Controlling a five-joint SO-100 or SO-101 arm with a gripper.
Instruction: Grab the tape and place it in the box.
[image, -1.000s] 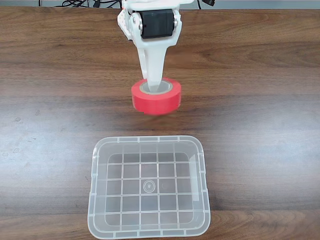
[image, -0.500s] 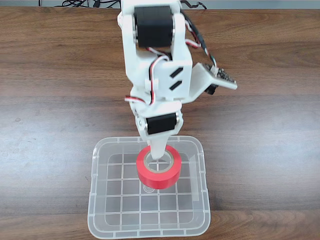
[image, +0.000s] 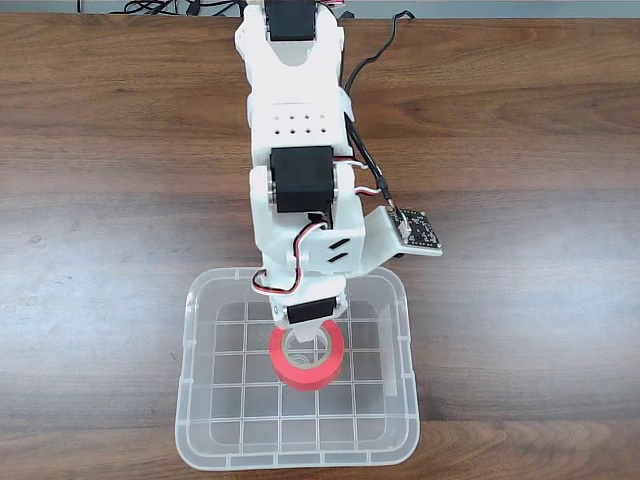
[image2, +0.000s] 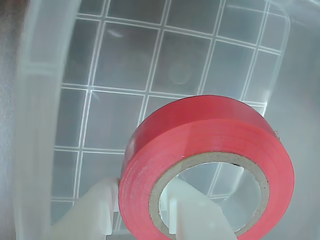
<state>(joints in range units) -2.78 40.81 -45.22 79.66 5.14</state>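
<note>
Pincer (image: 305, 343) grips tape (image: 300, 374) by its wall, inside box (image: 398, 400).

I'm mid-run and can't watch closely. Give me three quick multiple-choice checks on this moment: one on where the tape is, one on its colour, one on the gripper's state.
1. Where is the tape?
A. On the bare table beside the box
B. Within the box's outline, held by the gripper
C. At the table's far edge

2. What colour is the tape's outer band?
A. Blue
B. Yellow
C. Red

3. What is the gripper doing?
A. Shut on the tape
B. Wide open with nothing held
C. Gripping the box rim

Answers:
1 B: in the fixed view the tape sits inside the rim of the box, under the arm.
2 C: the wrist view shows a red band around a grey-white core.
3 A: in the wrist view the gripper has one finger outside the roll's wall and one through its core.
</note>
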